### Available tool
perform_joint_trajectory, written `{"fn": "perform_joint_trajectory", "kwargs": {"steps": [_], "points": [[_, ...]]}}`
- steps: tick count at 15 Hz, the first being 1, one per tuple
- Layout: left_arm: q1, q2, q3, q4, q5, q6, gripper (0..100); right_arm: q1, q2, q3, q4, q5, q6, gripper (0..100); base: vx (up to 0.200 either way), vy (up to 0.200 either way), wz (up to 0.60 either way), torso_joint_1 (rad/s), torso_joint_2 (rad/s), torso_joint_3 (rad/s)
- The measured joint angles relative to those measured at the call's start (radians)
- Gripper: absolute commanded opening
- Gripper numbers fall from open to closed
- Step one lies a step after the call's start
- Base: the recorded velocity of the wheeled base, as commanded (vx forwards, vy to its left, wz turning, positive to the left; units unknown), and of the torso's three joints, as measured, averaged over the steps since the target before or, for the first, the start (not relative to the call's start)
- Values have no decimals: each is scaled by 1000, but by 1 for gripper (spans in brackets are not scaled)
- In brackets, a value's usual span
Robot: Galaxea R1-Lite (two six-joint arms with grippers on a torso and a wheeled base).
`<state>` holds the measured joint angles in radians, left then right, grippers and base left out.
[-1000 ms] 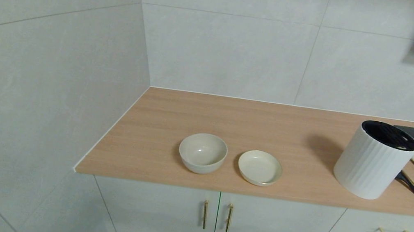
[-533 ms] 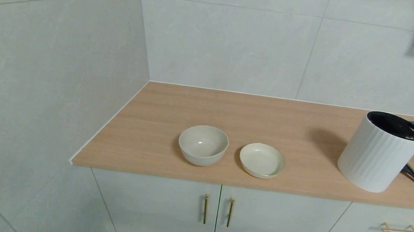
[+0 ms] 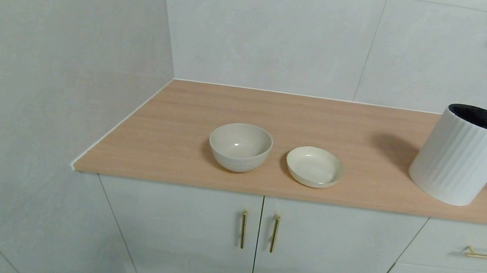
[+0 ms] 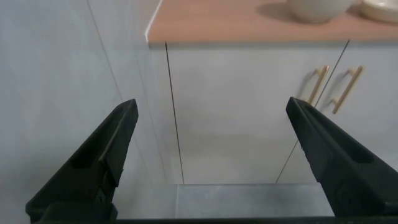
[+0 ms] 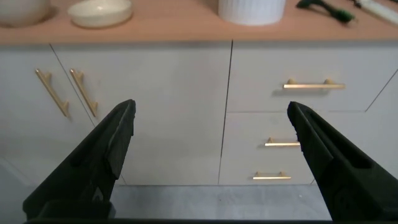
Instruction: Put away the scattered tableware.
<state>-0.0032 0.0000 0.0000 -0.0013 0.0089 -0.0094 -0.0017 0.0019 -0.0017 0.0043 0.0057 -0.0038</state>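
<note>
Jaws gape on left gripper and right gripper, low by the cabinet; best take the bowl rim from above, clear of the dish.

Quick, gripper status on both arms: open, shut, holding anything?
Left gripper: open, holding nothing.
Right gripper: open, holding nothing.

Before me, near the countertop's front edge: deep beige bowl, upright, with shallow cream dish just beside, not touching.
</note>
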Motion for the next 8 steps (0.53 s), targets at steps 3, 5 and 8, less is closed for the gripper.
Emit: {"fn": "perform_joint_trajectory", "kwargs": {"steps": [3,5,8], "points": [[0,0,0,0,0,-1,100,0,0,0,0,0,0,100,0,0,0,-220,510,282],[0,0,0,0,0,-1,100,0,0,0,0,0,0,100,0,0,0,-207,493,286],[0,0,0,0,0,0,100,0,0,0,0,0,0,100,0,0,0,-201,487,289]]}}
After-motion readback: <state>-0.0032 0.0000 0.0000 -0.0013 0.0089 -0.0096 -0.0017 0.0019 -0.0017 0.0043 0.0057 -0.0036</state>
